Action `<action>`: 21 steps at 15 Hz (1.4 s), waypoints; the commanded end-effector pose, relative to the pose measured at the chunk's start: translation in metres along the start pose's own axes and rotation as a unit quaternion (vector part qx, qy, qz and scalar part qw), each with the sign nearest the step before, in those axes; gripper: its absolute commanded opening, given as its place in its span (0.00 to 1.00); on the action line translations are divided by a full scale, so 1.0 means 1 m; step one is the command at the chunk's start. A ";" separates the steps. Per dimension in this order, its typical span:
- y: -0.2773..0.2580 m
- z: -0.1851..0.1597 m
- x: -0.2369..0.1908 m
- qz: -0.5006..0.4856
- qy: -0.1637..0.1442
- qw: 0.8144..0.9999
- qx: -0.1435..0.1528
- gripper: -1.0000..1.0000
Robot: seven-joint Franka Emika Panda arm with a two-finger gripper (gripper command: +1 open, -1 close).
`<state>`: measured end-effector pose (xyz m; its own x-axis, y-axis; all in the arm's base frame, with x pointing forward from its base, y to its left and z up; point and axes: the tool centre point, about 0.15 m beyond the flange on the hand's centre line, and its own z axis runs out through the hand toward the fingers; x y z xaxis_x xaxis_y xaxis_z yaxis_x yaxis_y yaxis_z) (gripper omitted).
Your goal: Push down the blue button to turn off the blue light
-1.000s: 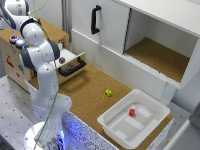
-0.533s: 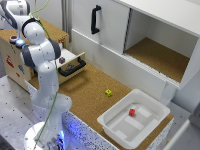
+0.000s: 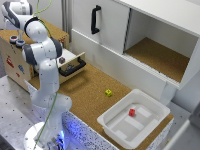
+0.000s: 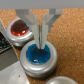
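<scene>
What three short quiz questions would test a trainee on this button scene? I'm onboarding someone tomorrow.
1. True or false: in the wrist view, the gripper is over the blue button.
2. Which cap sits beside it? A red button, B green, C yellow.
3. Fill in: in the exterior view, the white tray holds a small ___ block.

Key: 1 true; 2 A; 3 red.

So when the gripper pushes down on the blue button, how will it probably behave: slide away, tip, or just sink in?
The blue button will probably just sink: its cap sits inside a broad round rim, so tipping seems unlikely. The cap looks glossy, so the closed fingertips of the gripper could slip if off-centre. The red button beside it looks built alike.
</scene>
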<state>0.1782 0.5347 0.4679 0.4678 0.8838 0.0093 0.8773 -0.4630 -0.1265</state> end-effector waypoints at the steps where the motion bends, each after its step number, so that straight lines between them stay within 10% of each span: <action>1: -0.002 -0.078 -0.022 0.029 0.046 0.998 -0.027 1.00; 10: 0.041 -0.078 -0.054 0.103 0.085 0.991 -0.007 1.00; 21: 0.158 -0.065 -0.207 0.300 0.167 0.938 0.045 1.00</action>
<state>0.2359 0.3765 0.5462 0.8611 0.5066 0.0429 0.5084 -0.8575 -0.0792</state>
